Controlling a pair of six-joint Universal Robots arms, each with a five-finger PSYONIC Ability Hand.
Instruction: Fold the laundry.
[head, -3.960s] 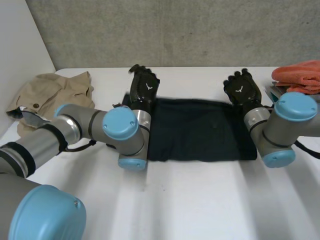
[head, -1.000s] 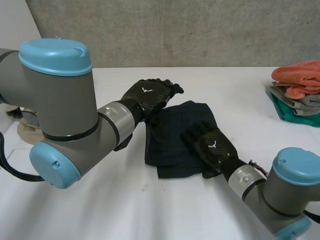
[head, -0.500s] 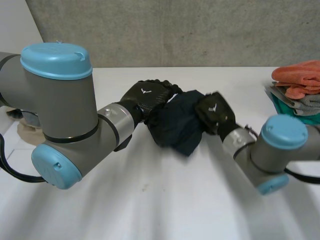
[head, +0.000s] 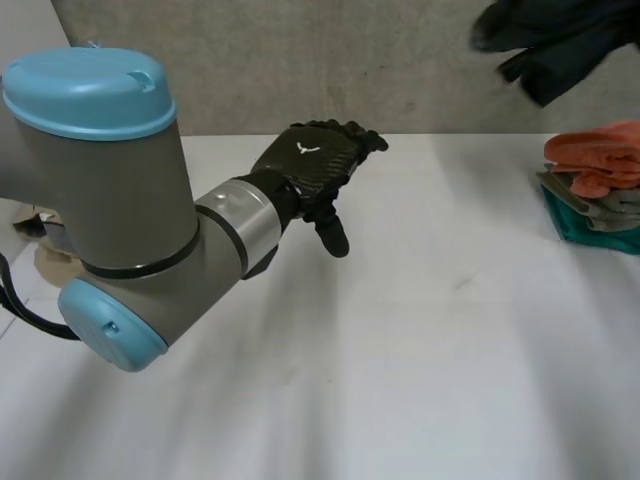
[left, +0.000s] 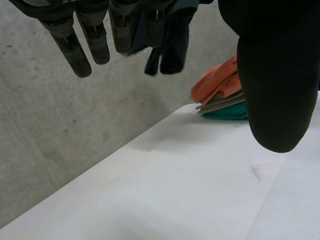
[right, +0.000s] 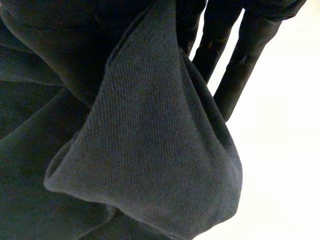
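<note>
Looks like the stow step: dark cloth (head: 570, 50) is bunched in the right robot hand (right: 220, 55), fingers clamped on it, held high over the R side of the bench (head: 420, 320), where the folded pile (head: 595, 170) sits. Next calls for a controlled lowering onto the pile w/o the bundle unrolling, then release. Left robot hand (head: 318, 160) hangs mid-bench, fingers loose, holding nothing, well apart from the cloth.

The dark cloth (head: 570, 45) runs off the head view's top edge, blurred, and covers the right hand's (right: 245, 60) palm.
</note>
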